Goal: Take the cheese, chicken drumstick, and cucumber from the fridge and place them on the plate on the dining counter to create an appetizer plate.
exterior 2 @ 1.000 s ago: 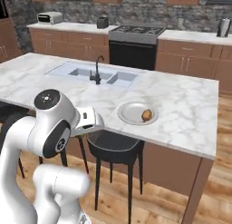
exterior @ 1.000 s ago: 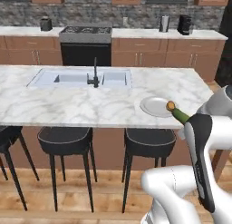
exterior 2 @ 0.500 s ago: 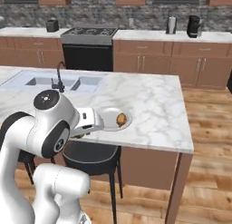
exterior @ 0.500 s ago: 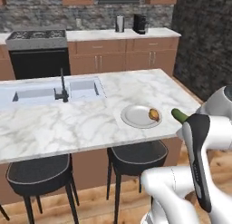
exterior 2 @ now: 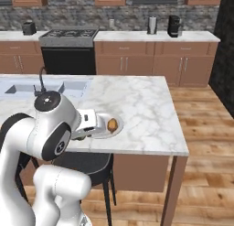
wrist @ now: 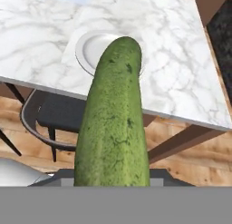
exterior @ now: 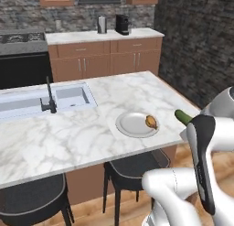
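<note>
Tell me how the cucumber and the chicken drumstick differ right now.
The cucumber is dark green and long; the chicken drumstick is golden-brown and rounded. The cucumber is carried in the gripper off the counter's edge; the drumstick lies on the plate. Both are foods for the appetizer plate.

Drumstick (exterior: 151, 122) on plate's (exterior: 130, 124) right side

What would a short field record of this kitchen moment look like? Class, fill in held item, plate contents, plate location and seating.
held item: cucumber, gripped in the gripper, short of the counter edge
plate contents: chicken drumstick on the plate; no cheese there
plate location: dining counter, near its front edge, right of the sink
seating: black stools under the counter
</note>
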Available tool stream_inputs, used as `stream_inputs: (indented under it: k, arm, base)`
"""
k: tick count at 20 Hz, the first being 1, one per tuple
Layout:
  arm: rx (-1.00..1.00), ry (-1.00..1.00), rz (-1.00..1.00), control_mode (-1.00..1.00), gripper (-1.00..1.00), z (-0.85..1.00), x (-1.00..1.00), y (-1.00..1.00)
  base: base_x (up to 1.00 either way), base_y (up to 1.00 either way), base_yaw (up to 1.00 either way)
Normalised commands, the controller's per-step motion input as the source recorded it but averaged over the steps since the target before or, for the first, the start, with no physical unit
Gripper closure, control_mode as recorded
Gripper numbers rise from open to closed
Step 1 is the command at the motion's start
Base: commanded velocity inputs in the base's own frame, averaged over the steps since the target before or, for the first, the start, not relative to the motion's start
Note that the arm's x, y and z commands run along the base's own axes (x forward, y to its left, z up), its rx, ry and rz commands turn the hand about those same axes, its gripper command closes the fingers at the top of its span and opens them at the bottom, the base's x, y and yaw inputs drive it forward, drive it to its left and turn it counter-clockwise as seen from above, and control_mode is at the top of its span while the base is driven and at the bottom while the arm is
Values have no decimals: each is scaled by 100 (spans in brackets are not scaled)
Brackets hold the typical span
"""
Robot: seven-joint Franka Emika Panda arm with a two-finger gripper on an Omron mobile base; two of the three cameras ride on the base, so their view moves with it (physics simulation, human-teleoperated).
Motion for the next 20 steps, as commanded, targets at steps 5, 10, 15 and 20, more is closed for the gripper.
stream_inputs:
  k: [5, 10, 15, 20]
  arm:
    - [0, 6, -1, -100, 100, 0, 50, 22]
    - [0, 13, -1, -100, 100, -7, 58, 22]
    - [0, 26, -5, -100, 100, -39, 47, 16]
    - [0, 16, -4, -100, 100, -52, 65, 32]
  base:
    - [12, 7, -1]
    - [0, 0, 0]
    - [0, 0, 0]
    - [0, 0, 0]
